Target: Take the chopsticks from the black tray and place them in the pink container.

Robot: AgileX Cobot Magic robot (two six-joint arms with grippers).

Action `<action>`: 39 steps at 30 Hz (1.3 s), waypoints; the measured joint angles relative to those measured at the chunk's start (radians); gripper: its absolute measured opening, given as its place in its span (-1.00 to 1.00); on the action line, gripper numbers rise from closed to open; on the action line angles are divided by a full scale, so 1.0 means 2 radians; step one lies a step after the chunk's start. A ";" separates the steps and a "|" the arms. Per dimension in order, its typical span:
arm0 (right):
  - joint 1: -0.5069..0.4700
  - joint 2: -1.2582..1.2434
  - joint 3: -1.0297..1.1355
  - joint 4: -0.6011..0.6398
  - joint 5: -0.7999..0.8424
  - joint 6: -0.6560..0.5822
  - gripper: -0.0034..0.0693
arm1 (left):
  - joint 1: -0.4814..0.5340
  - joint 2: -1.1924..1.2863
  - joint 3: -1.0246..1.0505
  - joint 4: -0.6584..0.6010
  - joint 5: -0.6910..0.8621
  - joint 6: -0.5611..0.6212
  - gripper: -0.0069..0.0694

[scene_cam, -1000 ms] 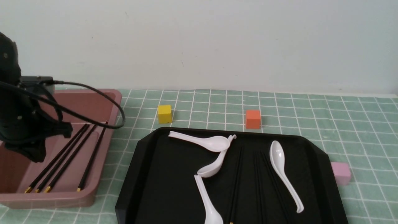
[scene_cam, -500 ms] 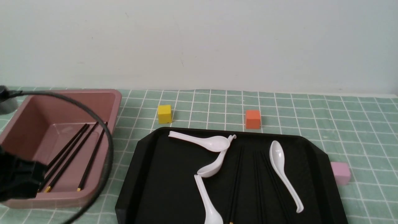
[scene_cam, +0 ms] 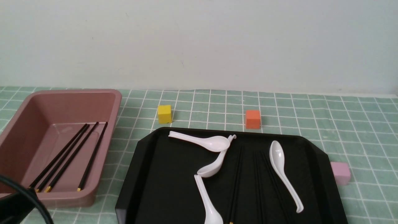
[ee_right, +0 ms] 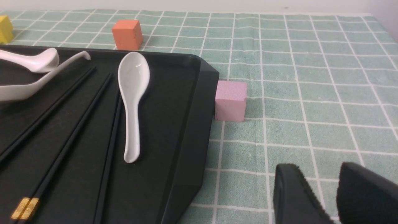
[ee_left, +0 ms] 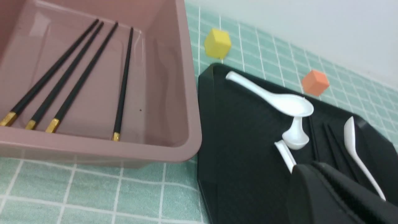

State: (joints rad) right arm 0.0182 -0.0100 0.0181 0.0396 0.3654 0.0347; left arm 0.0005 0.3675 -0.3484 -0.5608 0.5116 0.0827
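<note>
Several black chopsticks with gold ends lie side by side in the pink container at the left; the left wrist view shows these chopsticks on the floor of the container. More chopsticks lie lengthwise on the black tray among white spoons, and the right wrist view shows them too. My left gripper hangs shut and empty by the near side of the pink container. My right gripper is open over bare cloth, to the right of the tray.
Four white spoons lie on the tray, one at the back and one at the right. A yellow cube and an orange cube stand behind the tray. A pale pink cube touches its right edge.
My left arm has drawn back from over the pink container, down to the bottom left corner of the front view. The chopsticks in the container now show in full.
</note>
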 joint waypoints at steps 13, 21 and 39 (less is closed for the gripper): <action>0.000 0.000 0.000 0.000 0.000 0.000 -0.25 | 0.000 -0.010 0.011 0.044 -0.020 0.001 -0.85; 0.000 0.000 0.000 0.000 0.000 0.000 -0.25 | 0.000 -0.035 0.046 0.084 -0.063 -0.002 -0.85; 0.000 0.000 0.000 0.000 0.000 0.000 -0.25 | 0.000 -0.189 0.188 0.260 -0.075 -0.184 -0.83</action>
State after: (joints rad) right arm 0.0182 -0.0100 0.0181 0.0396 0.3654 0.0347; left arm 0.0005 -0.0115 0.0277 -0.0405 0.3619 -0.2843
